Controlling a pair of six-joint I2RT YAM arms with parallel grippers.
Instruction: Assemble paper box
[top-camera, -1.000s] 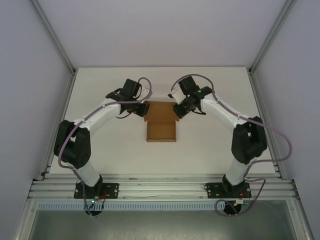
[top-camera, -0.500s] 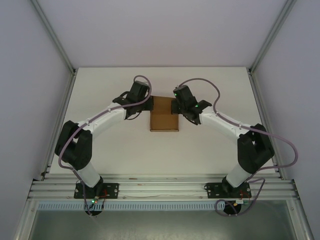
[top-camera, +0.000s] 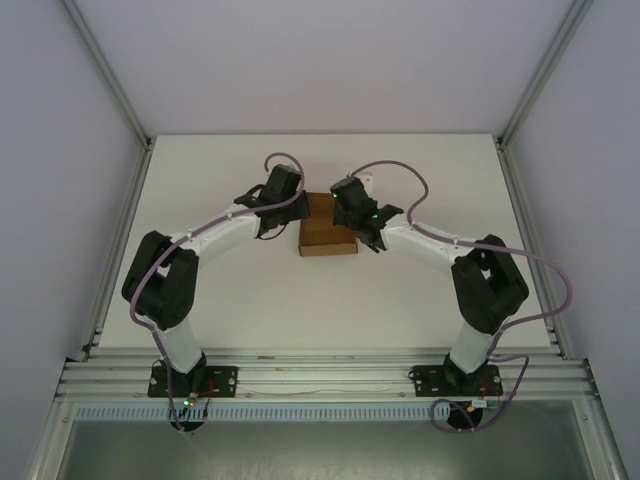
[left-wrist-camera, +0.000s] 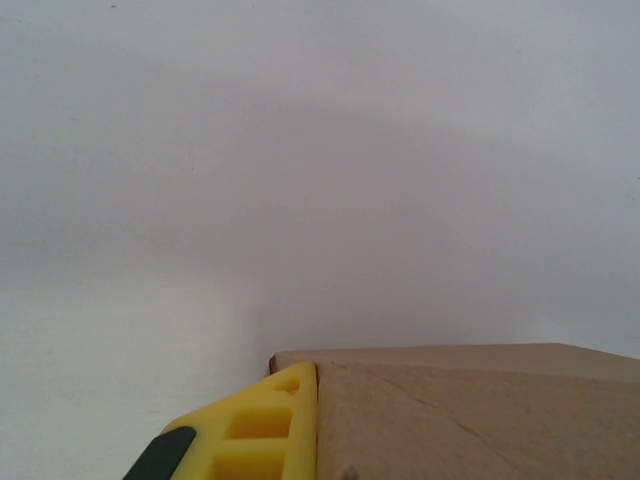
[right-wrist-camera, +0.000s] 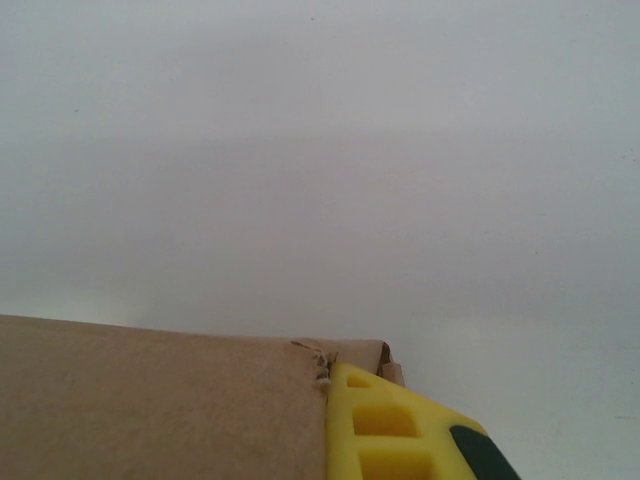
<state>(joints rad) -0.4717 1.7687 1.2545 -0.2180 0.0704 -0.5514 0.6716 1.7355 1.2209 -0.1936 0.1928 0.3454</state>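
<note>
Arms further inward, left tool and right tool against paper box.

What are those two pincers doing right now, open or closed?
Left pincer: closed on one edge of the paper box.
Right pincer: closed on the paper box's opposite edge.

The paper box is plain brown. My fingertips are yellow with black backs. My arms are white with black joints, cables purple, table white.
</note>
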